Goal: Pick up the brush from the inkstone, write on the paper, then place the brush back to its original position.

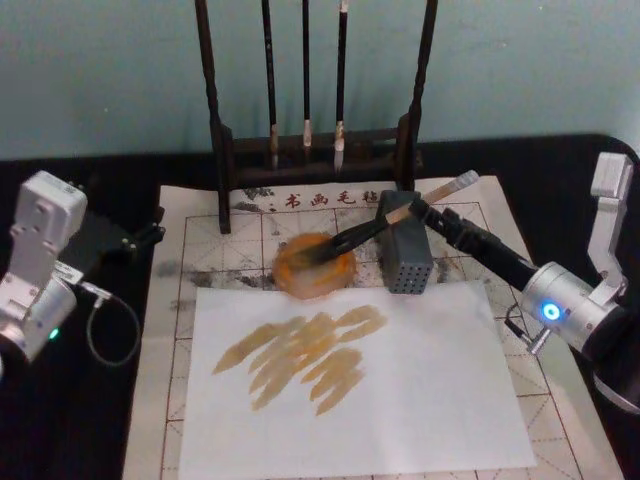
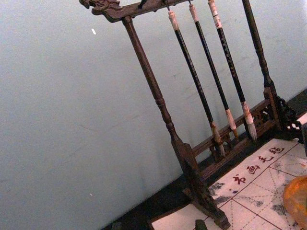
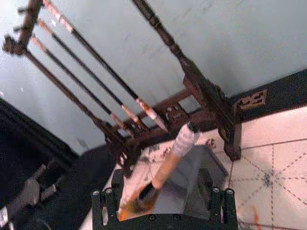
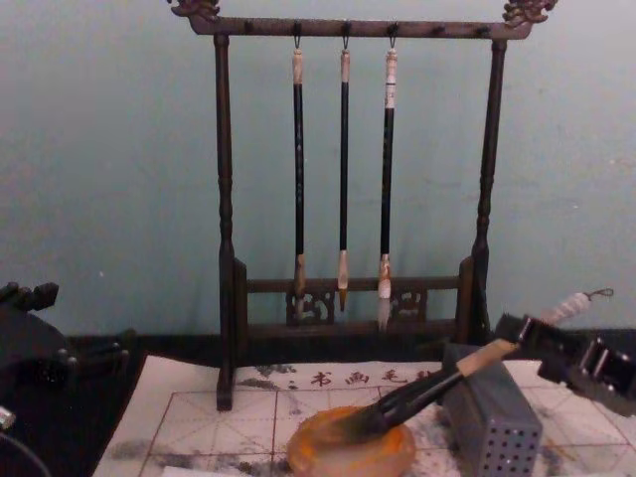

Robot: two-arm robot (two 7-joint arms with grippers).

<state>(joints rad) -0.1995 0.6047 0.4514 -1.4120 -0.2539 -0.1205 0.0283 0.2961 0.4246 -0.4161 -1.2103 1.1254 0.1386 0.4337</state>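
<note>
With the brush (image 1: 385, 222) lying aslant, its inky bristles in the round orange inkstone (image 1: 315, 268) and its wooden handle propped across the top of the grey perforated block (image 1: 404, 255), the scene reads as late in the task, judged from layout alone. The plain white sheet (image 1: 420, 390) lying near of the inkstone, on top of the red-gridded paper (image 1: 250, 225), already carries a cluster of amber-brown strokes (image 1: 305, 358) on its left half, so writing looks done. The right gripper (image 1: 432, 216) sits at the upper handle, just right of the block; in the chest view its black jaws stand open around the handle below the white wrapped end (image 4: 571, 303), not pinching the brush. Right wrist view agrees: handle runs up between the finger frames, bristle end low. What remains, as I judge it: draw the right arm clear. The alternative, that this is the pick-up, fits poorly with the marks on the sheet. The left gripper (image 1: 150, 236) is parked at the left edge of the bench, off the paper; its jaws are spread. The wooden brush rack (image 4: 224, 248) with three thin hanging brushes (image 4: 343, 179) stands at the far side, untouched.
</note>
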